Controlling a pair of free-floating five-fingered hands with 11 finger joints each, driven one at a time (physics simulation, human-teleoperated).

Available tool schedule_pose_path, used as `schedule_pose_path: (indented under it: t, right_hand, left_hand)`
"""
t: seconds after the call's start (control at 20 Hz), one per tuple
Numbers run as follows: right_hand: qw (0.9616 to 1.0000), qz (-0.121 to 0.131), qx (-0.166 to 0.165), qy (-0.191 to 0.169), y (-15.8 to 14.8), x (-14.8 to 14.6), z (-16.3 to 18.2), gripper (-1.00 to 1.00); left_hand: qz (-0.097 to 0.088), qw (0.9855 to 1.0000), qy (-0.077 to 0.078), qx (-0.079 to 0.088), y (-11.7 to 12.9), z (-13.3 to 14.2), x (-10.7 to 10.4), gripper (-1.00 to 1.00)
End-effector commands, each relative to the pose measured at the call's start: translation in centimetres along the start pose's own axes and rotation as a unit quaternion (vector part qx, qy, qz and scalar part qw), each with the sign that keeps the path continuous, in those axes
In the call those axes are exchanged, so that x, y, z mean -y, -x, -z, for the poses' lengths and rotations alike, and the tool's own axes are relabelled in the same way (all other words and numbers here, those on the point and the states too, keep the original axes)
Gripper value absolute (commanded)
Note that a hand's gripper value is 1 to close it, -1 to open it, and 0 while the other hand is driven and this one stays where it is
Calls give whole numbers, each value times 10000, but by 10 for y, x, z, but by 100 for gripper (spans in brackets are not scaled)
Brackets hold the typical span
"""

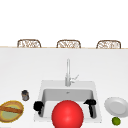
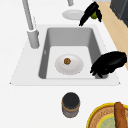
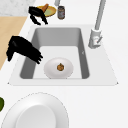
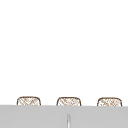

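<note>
My left hand (image 1: 38, 106) hovers over the sink's (image 1: 41, 86) front left corner, fingers relaxed and hanging down, holding nothing. In the left side view the left hand (image 2: 108, 62) is the near one, and in the right side view the left hand (image 3: 37, 13) is the far one by the basket. My right hand (image 1: 90, 105) hangs over the front right rim, fingers straight and empty; the right hand (image 3: 22, 50) reaches over the basin edge. A white plate (image 2: 75, 67) with a small brown item (image 2: 67, 61) lies in the basin. A big red ball (image 1: 67, 114) covers the sink's front.
A yellow basket (image 1: 11, 111) with a bread stick and a dark jar (image 1: 25, 95) stand on the counter to the left. On the right are a white plate (image 1: 116, 106) and a lime (image 1: 116, 121). The faucet (image 1: 67, 72) rises behind the basin. Chairs (image 1: 68, 44) line the far side.
</note>
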Motion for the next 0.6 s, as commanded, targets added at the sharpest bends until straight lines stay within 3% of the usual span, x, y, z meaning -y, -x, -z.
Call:
schedule_pose_path:
  t: [0.0, 0.05, 0.1, 0.2, 0.3, 0.4, 0.55]
  right_hand:
    - [9999, -27, 10, 121, -3, -22, -21, -100]
    - [9999, -25, 11, 108, -4, -27, -26, -100]
    - [9997, -29, 14, 238, -2, -12, -17, -100]
    - [10000, 47, -23, -62, -1, -17, -17, -100]
    - [9998, 90, -49, -145, -3, -12, -11, -100]
    - [9995, -38, 41, -325, -12, -11, 7, -100]
    - [9993, -190, 8, -312, -21, -10, 24, -100]
  left_hand:
    - [0, 10000, 0, 0, 0, 0, 0, 0]
    - [0, 10000, 0, 0, 0, 0, 0, 0]
    - [0, 10000, 0, 0, 0, 0, 0, 0]
    - [0, 10000, 0, 0, 0, 0, 0, 0]
    - [0, 10000, 0, 0, 0, 0, 0, 0]
    - [0, 10000, 0, 0, 0, 0, 0, 0]
    - [0, 10000, 0, 0, 0, 0, 0, 0]
